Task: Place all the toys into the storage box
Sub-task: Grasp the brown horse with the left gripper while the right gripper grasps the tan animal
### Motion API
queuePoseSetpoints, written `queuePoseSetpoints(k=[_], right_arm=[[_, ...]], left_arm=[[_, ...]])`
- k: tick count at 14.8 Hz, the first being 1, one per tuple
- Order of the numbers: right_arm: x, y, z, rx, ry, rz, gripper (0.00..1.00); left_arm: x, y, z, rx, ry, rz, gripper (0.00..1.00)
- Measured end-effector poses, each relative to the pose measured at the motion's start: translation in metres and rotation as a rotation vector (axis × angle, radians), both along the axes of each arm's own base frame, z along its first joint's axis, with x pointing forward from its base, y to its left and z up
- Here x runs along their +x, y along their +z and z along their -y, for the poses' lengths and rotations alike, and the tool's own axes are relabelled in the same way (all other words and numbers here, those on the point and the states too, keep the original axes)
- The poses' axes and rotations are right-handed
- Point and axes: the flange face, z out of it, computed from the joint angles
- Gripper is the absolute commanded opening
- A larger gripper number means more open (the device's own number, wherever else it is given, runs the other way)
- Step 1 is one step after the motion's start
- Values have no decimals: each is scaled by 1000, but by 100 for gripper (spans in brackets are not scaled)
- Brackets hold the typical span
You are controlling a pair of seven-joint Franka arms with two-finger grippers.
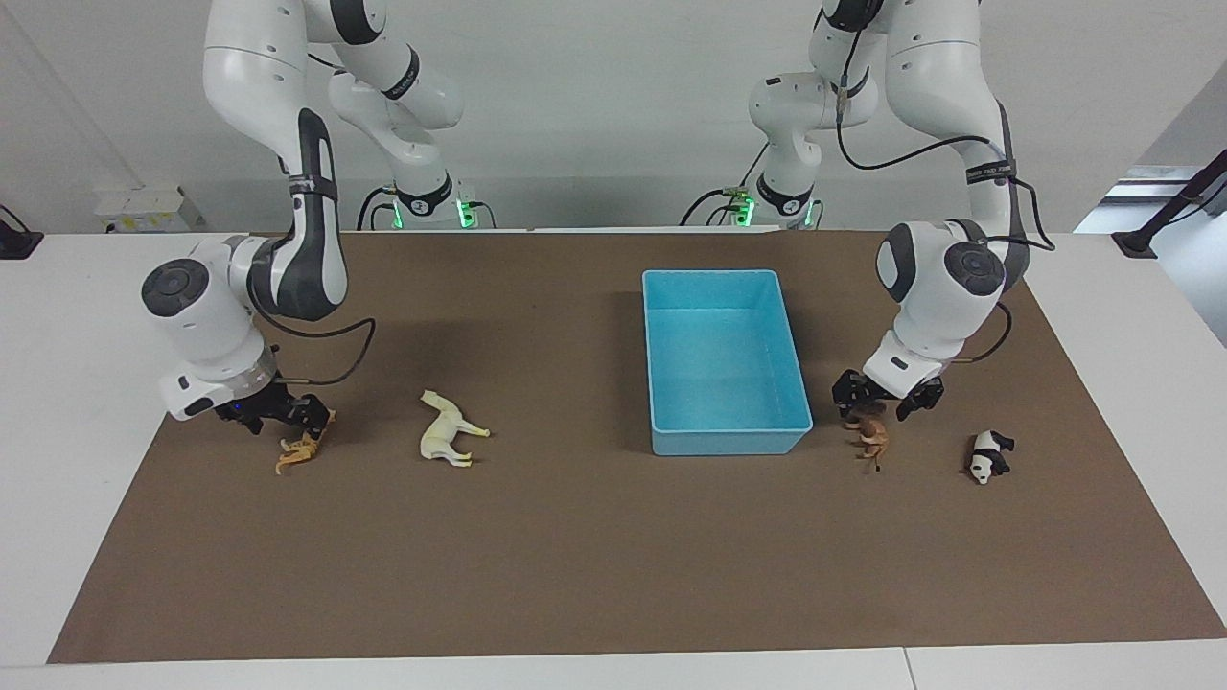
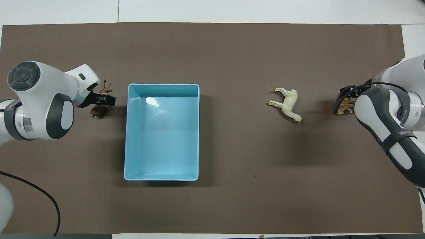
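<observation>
Empty light blue storage box (image 1: 726, 433); horse (image 1: 449, 430) and tiger (image 1: 299, 450) toward right arm's end, brown animal (image 1: 870, 436) and panda (image 1: 987, 455) toward left arm's.

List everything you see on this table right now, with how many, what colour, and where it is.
storage box: one, light blue, empty, on the mat toward the left arm's end
tiger: one, orange striped, at the right gripper
horse: one, cream-white, between tiger and box
brown animal: one, brown, beside the box, at the left gripper
panda: one, black-and-white, at the left arm's end
mat: one, brown
left gripper: down at the brown animal
right gripper: down at the tiger
</observation>
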Motion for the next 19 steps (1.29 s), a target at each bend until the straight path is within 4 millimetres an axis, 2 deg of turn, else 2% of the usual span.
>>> queuePoseSetpoints(k=[1,2,3,4,5,6,9,11,13,14,15,17,19], right_arm=[[1,-6,-1,0,3,0,100],[2,-10,-4,-1,7,3,100],[4,-14,-7,-1,14,3,94],[5,-18,-11,-1,20,5,79],[6,-20,-13,-1,24,6,48],[6,-22,-15,-2,27,6,0],[6,-24,-15,-2,27,4,0],[6,-24,-14,-2,26,4,0],[6,-23,-15,0,27,5,0],[6,-23,-16,0,27,2,0],[6,-22,-15,1,26,-2,0],[9,-16,-15,2,25,-15,0],[16,3,-17,3,27,-30,0]], left_arm=[[0,-4,0,-1,0,0,98],[-1,-8,0,-2,-1,0,90],[-2,-12,0,-2,-1,-3,87],[-3,-16,0,-2,-1,-6,81],[-4,-19,0,-2,-1,-10,71],[-5,-20,0,-2,-1,-13,59],[-6,-22,0,-2,0,-16,6],[-6,-21,0,-2,5,-12,2],[1,-10,0,-3,15,-3,2],[7,5,0,1,21,-22,2],[15,27,2,5,28,-47,2],[26,91,16,14,64,-76,2],[17,153,46,23,107,-73,6]])
